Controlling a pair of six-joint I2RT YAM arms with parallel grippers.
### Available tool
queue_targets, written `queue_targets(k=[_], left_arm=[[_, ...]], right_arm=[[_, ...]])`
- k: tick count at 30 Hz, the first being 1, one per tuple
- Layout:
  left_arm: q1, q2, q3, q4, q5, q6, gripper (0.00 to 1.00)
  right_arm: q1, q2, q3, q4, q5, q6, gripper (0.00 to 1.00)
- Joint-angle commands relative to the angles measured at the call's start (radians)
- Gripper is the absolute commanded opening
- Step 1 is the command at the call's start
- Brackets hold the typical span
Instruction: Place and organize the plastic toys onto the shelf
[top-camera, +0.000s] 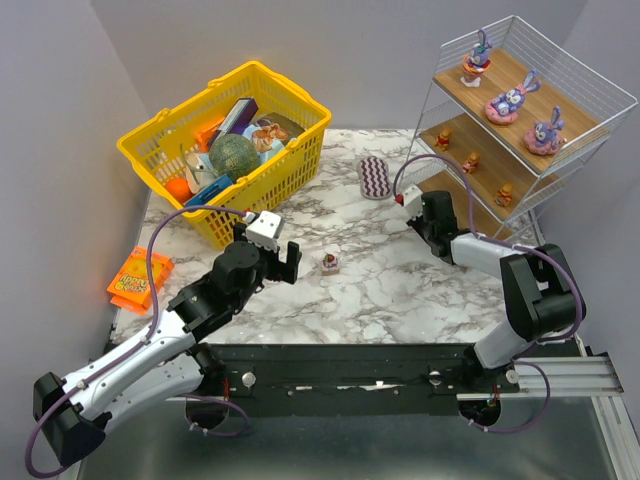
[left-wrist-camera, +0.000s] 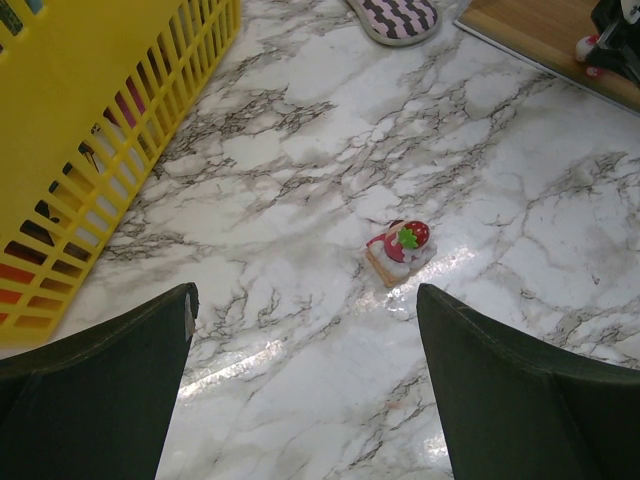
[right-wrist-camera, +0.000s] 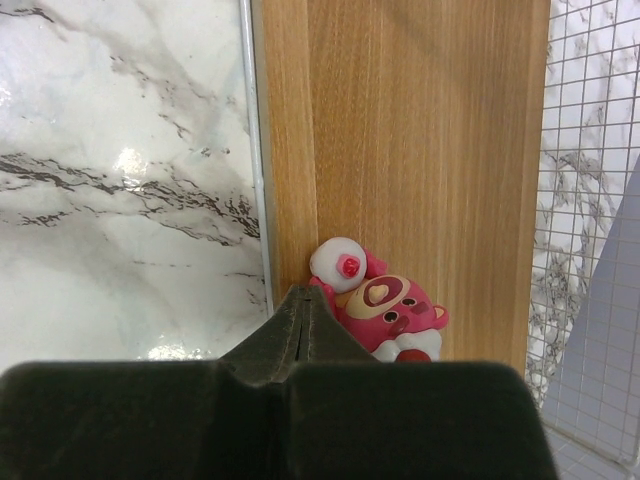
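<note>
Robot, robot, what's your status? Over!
Left gripper open, hovering to the left of strawberry toy on the table. Right gripper shut beside pink bear on bottom board of the shelf. Nothing between left jaws and strawberry toy.

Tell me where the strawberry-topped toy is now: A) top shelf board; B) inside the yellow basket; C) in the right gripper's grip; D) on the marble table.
D: the strawberry-topped toy lies on the marble table, just ahead of the open left gripper.
</note>
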Motion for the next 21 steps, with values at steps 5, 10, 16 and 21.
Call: queue_targets(k=[5,10,16,21], left_arm=[[0.009,-0.013,-0.011,0.024,-0.011,0.001,0.99],[0.009,-0.013,-0.01,0.024,-0.008,0.001,0.99],[0.009,-0.014,-0.01,0.023,-0.006,0.002,0.99],[0.009,-0.016,-0.01,0.026,-0.006,0.001,0.99]], right_arm=[[0.002,0.003,0.013,-0.021,0.035,-0.024,0.01],[0.002,-0.004,0.002,-0.026,0.04,-0.026,0.01],[0.002,-0.009,-0.012,-0.026,0.069,-0.029,0.01],[0.002,-0.029,-0.029,-0.026,0.06,-0.037,0.01]])
